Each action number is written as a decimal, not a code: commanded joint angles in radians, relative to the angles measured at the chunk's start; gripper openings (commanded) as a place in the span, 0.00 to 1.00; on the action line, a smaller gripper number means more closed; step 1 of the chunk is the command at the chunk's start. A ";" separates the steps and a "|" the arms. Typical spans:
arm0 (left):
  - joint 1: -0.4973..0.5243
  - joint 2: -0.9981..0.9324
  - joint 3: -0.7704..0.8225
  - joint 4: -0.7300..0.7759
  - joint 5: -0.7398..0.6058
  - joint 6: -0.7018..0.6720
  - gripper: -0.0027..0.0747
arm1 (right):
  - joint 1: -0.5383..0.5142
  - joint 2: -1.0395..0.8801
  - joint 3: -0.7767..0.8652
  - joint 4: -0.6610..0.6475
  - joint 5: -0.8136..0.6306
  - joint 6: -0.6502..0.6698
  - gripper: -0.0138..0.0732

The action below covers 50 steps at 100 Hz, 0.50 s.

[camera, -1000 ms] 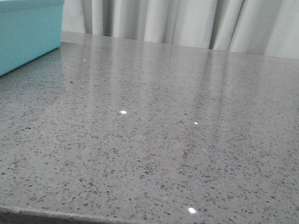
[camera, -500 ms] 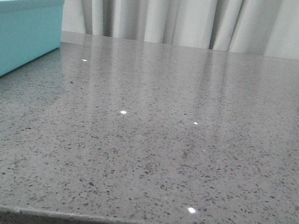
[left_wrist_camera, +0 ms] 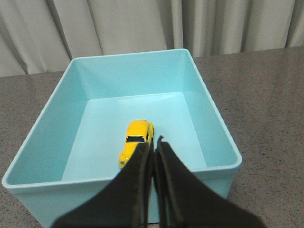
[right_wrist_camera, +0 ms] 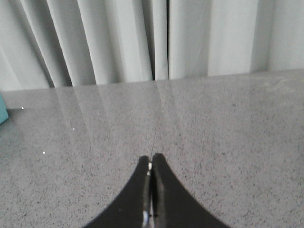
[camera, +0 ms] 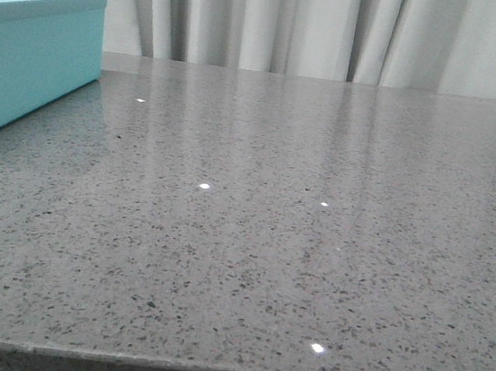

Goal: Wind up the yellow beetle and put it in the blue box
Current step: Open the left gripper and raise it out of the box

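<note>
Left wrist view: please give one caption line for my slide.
Small glossy yellow toy car resting on the floor of the open light turquoise box, left gripper closed above the near wall.

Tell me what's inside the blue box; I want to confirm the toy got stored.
The yellow beetle sits on the floor of the blue box, with nothing else visible inside. The left tool covers the car's near end and a strip of floor near the closest wall.

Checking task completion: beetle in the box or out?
In. The yellow beetle sits upright on the floor of the blue box, free of the left tool.
</note>
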 commanded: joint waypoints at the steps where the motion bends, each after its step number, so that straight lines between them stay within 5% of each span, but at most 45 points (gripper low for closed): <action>1: -0.010 -0.032 -0.006 -0.019 -0.076 -0.001 0.01 | -0.002 -0.010 -0.018 -0.049 -0.084 -0.011 0.09; 50: -0.010 -0.253 0.149 -0.019 -0.083 -0.001 0.01 | -0.002 -0.142 0.028 -0.138 -0.056 -0.011 0.09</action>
